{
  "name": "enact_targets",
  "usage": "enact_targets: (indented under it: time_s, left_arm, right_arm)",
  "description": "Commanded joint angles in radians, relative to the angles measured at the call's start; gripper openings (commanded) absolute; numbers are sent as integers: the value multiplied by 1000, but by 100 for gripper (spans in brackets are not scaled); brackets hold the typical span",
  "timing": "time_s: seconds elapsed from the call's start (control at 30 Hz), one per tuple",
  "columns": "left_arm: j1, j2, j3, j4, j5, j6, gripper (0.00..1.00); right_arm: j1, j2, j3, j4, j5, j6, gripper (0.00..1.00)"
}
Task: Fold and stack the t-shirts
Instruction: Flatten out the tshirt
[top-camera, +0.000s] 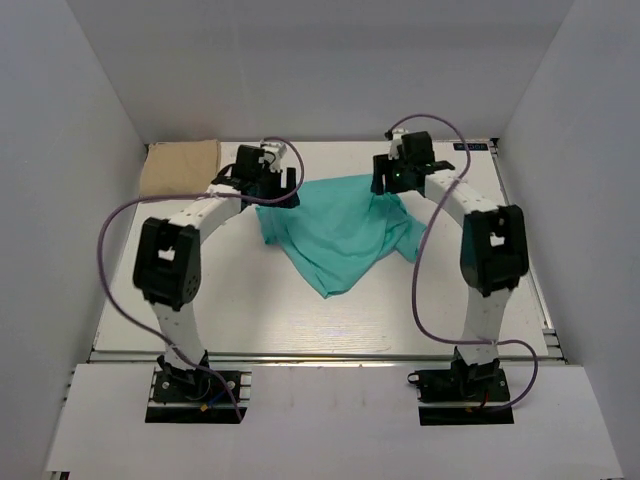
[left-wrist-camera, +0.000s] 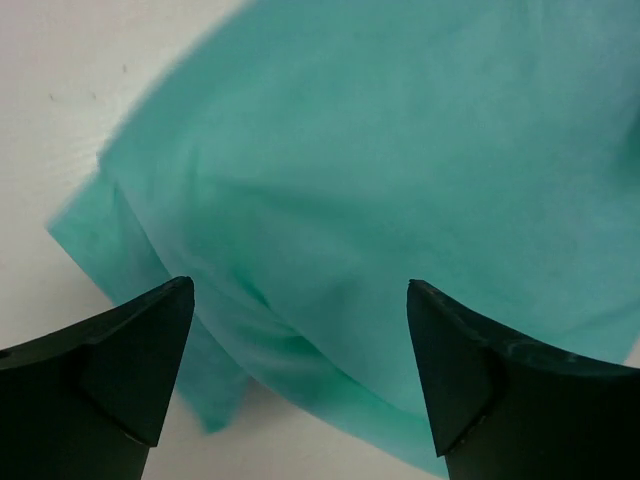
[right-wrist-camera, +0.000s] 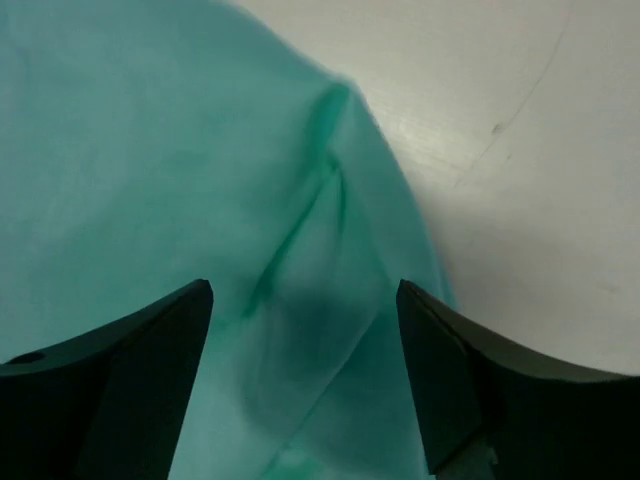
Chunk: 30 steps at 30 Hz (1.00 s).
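Two arm bases were seen at the bottom edge of the overhead view, with both arms bent upward over the white table (top-camera: 250, 320). At the centre of that frame the teal-green t-shirt (top-camera: 340, 235) was found lying crumpled in a rough triangle, its point directed toward the bottom of the frame and its broad edge toward the top. The left gripper (top-camera: 278, 188) was positioned over the shirt's upper-left corner and the right gripper (top-camera: 388, 180) over its upper-right corner. In the left wrist view, the fingers were shown spread apart with nothing pinched between them and teal cloth lying beneath. The right wrist view showed the same: jaws spread above a creased fold of the cloth, with bare table at the upper right. Farthest off, in the upper left of the overhead frame, the tan-beige t-shirt (top-camera: 180, 167) was seen lying as a flat rectangle near the back wall, apart from the teal one.
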<state>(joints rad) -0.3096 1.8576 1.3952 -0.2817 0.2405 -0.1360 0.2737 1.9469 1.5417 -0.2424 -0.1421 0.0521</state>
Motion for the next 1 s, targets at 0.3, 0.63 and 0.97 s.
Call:
enact_targets:
  time_s: [0.3,0.63,0.97]
  left_arm:
    - [-19,-20,67,-74,111,33,100]
    - [-244,-146,-136,-131,73,69,100]
    - [-460,-97,-194,-240,-7,69,100]
  right_arm:
    - [-11,-86,18,-74,18,63,90]
    - [-59,-339,-307,2,217,218,90]
    - [-102,-476,-492,-6,294,305,90]
